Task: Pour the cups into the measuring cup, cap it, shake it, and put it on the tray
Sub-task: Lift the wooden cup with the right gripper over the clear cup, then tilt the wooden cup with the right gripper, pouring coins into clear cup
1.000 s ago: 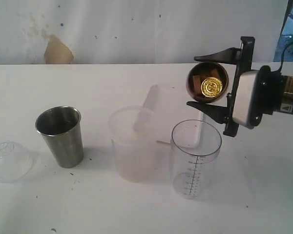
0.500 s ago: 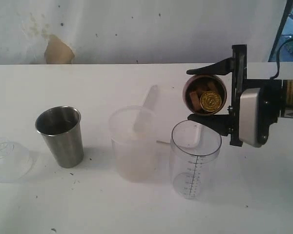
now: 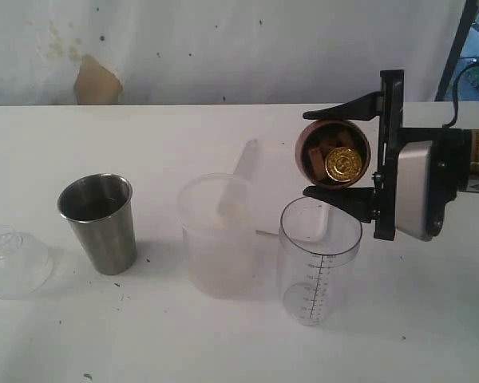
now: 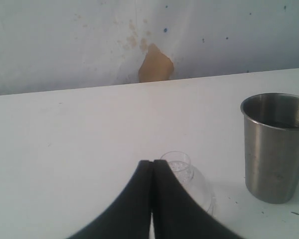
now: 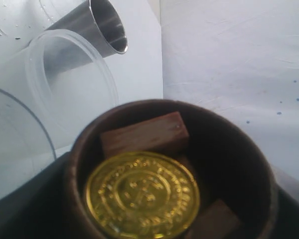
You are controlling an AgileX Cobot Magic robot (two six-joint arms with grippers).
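My right gripper (image 3: 310, 154) is shut on the brown wooden cup (image 3: 319, 130), which lies tipped on its side just above the rim of the clear measuring cup (image 3: 319, 259). In the wooden cup (image 5: 239, 164) sit a gold coin (image 5: 142, 196) and brown blocks (image 5: 144, 134). The frosted cup (image 3: 219, 235) stands left of the measuring cup. Further left is the steel tumbler (image 3: 98, 223). Behind them lies the white tray (image 3: 275, 179). My left gripper (image 4: 152, 164) is shut and empty, well above the table beside a clear domed lid (image 4: 189, 174); it is outside the exterior view.
The domed lid (image 3: 12, 262) rests at the table's left edge. A pale strip lies behind the frosted cup. The wall runs behind the table, with a brown patch (image 3: 94, 84).
The right gripper has moved a little with the wooden cup, staying at the same height, and its wrist has rolled. The left gripper has stayed put.
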